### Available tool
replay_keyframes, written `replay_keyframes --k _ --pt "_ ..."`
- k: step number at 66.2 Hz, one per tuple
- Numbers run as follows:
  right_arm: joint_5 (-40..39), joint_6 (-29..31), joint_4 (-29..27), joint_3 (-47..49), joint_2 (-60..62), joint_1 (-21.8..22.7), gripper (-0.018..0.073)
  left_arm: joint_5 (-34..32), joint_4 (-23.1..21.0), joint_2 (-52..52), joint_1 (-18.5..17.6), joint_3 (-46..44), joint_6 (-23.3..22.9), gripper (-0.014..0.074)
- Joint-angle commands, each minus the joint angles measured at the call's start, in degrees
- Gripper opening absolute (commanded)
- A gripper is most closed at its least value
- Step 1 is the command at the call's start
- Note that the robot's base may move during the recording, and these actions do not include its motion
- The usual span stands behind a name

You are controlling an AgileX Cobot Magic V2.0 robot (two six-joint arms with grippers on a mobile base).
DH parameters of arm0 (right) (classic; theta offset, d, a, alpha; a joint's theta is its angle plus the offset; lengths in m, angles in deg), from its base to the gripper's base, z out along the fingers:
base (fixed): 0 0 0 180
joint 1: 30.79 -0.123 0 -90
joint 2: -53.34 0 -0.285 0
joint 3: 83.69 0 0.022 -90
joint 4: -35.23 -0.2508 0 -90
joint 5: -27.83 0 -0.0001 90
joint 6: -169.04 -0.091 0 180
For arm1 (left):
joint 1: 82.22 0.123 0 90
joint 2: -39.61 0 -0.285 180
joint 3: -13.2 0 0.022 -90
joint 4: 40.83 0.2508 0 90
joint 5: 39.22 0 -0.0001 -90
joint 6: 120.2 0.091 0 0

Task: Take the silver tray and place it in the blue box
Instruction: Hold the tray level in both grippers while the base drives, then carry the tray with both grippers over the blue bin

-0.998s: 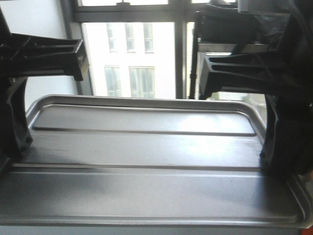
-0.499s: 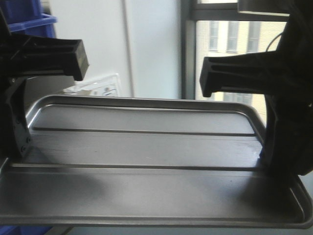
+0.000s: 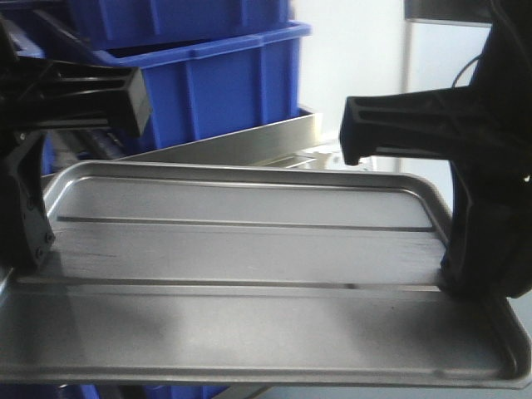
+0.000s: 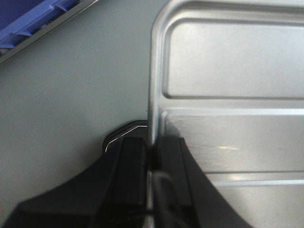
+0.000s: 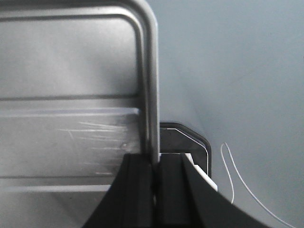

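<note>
Silver tray (image 3: 249,258) was held level between both arms, this side of the blue box (image 3: 220,91), not in it. Left gripper (image 4: 151,148) was clamped on the tray's left rim, one finger inside, one outside. Right gripper (image 5: 154,164) pinched the right rim likewise. Metal edge of the box's stand showed between held tray and box. Grey floor (image 4: 71,95) lay below; its edges could not be made out.

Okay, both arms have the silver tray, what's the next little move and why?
Probably carry it level, forward and left toward the blue box. The left tool and right tool each clamp an end rim of the silver tray, and the box stands beyond its far-left corner, not yet beneath it.
</note>
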Motion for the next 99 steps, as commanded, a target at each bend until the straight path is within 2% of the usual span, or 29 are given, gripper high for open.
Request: replay_keyframes --k 1,99 --pt "-2.4 -0.2 1.3 1.6 1.6 0.0 0.0056 -1.4 0.5 1.5 -0.4 -1.5 -0.6 0.0005" --pt "-2.4 -0.2 1.3 1.6 1.6 0.0 0.0056 -1.4 0.5 1.5 -0.4 -1.5 -0.6 0.0006"
